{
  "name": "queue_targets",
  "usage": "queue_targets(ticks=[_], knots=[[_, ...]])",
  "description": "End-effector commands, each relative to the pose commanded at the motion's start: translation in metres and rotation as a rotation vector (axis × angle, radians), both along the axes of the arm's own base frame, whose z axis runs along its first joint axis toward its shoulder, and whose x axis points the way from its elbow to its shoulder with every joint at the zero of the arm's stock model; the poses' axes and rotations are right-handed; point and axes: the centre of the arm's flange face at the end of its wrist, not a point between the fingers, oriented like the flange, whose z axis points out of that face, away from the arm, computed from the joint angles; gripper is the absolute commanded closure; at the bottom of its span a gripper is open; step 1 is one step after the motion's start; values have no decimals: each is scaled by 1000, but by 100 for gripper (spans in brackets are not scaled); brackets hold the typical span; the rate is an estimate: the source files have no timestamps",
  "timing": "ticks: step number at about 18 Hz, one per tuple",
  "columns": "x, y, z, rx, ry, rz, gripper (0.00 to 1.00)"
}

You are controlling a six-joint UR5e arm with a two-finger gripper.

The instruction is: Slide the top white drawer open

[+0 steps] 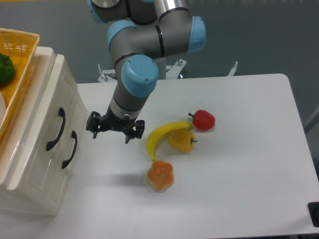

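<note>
My gripper (115, 128) hangs above the table (239, 169) with its jaws spread wide, holding nothing, near but apart from the top white drawer (47, 117), shut at the left. Its curved black handle (56, 129) sits close above the lower drawer's handle (70, 149); a low approach could hook the wrong one.

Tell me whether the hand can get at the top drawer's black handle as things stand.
Probably yes. The hand hangs just right of the top white drawer, and only bare table lies between it and the black handle. The banana and peppers sit to the right of it.
</note>
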Motion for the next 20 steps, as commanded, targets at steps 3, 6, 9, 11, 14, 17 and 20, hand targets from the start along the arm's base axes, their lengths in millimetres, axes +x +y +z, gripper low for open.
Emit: queue_targets(ticks=[3, 6, 9, 11, 14, 17, 20], knots=[[9, 3, 1, 3, -9, -14, 0], [15, 8, 8, 19, -10, -23, 0], [21, 14, 15, 34, -14, -34, 0], [30, 17, 15, 28, -18, -32, 0], [38, 20, 16, 23, -23, -26, 0], [43, 21, 17, 20, -25, -21, 0], [51, 23, 16, 5, -37, -19, 0]])
